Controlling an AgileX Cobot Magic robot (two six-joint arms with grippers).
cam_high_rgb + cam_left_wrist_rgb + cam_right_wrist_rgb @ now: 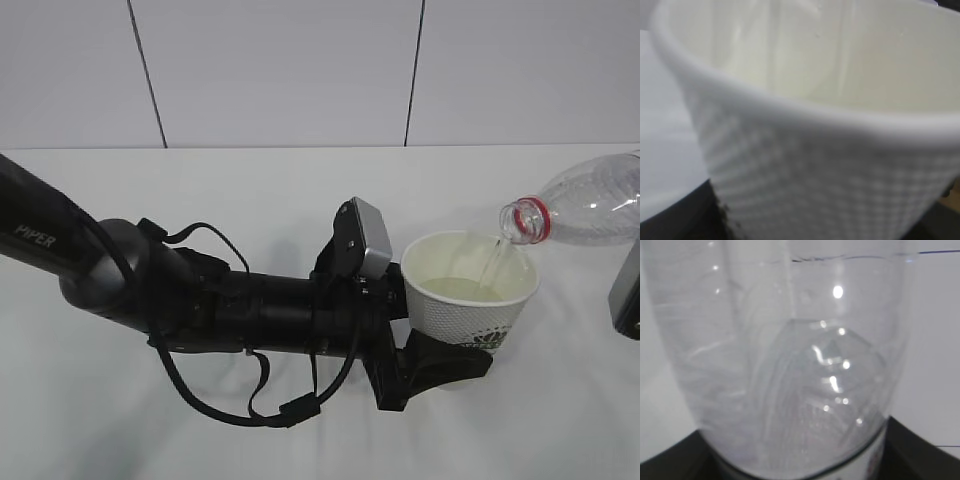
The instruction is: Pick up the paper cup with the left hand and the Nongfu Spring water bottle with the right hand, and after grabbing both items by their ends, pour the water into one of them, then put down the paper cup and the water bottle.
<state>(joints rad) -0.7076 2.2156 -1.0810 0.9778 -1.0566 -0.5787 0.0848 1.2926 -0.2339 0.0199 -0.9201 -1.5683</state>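
Left jaws (455, 355): clamped on paper cup (470, 290), low on its wall; arm reaches in from 9 o'clock above the counter (300, 190). Right jaws (800, 460): clamped on Nongfu Spring water bottle (590, 212), tilted at 2 o'clock, water (490, 262) streaming into cup.

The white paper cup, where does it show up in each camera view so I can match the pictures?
Exterior view: the white tapered paper cup sits right of centre, held by the left pincer, with water streaming in.
Left wrist view: the cup fills nearly the whole picture, close and blurred.
Right wrist view: not in it; only the clear plastic bottle shows.
Shared landmark: the white table, also at left.
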